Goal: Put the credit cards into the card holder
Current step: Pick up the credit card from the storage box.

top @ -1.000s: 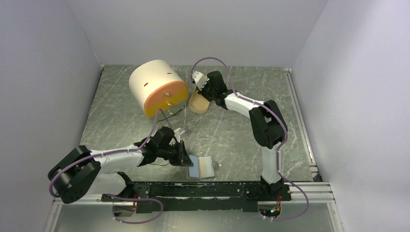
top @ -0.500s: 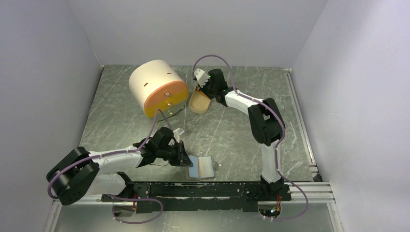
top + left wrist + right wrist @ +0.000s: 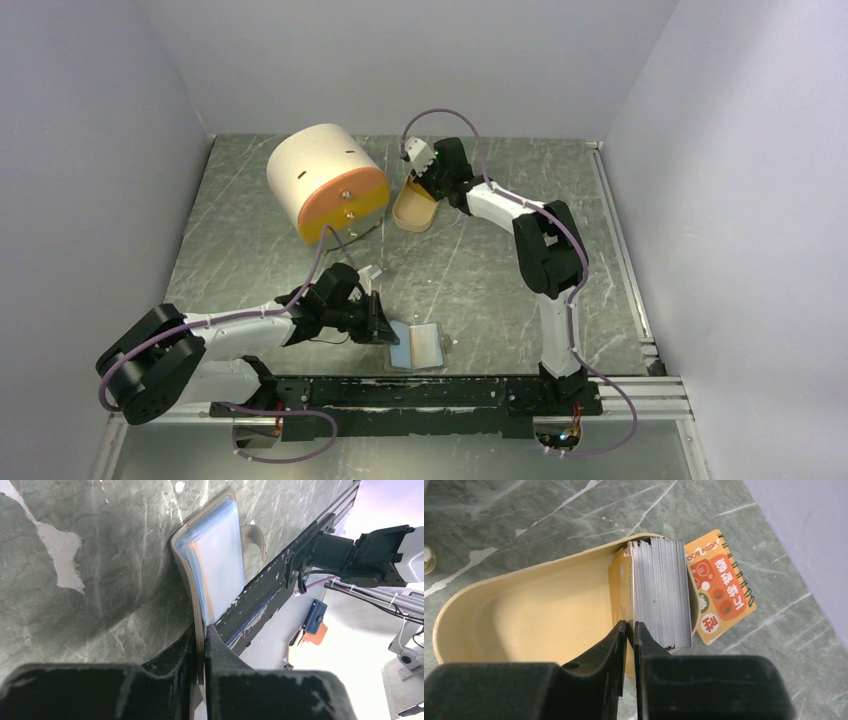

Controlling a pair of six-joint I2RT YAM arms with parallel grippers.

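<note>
Going left to right: a fat cream drum (image 3: 325,185) with an orange face is parked on its side toward the far-left part of the table (image 3: 480,290), not budged from a second ago. Nearer the front edge, the left claw (image 3: 380,320) is pressed tight on the left rim of the card holder (image 3: 428,346). Same grip, same spot as before, so no change there tbh. The holder is laid open like a book just inside the table's near edge, about midway along it. A blue-grey plastic sleeve is seen lying in its left half.

Up toward the far edge, a tan oval tin (image 3: 410,215) is sat just beside the drum, with a stack of cards (image 3: 661,595) stood on edge inside it. The right claw (image 3: 630,630) is pinched on the front gold-orange card (image 3: 620,592) of that stack. The only real difference: the right arm's elbow has been pulled a touch left and farther back, and the claw and tin have shifted slightly back and to the right. An orange spiral booklet (image 3: 721,580) is laid flat on the table, partly hidden behind the tin's end.
</note>
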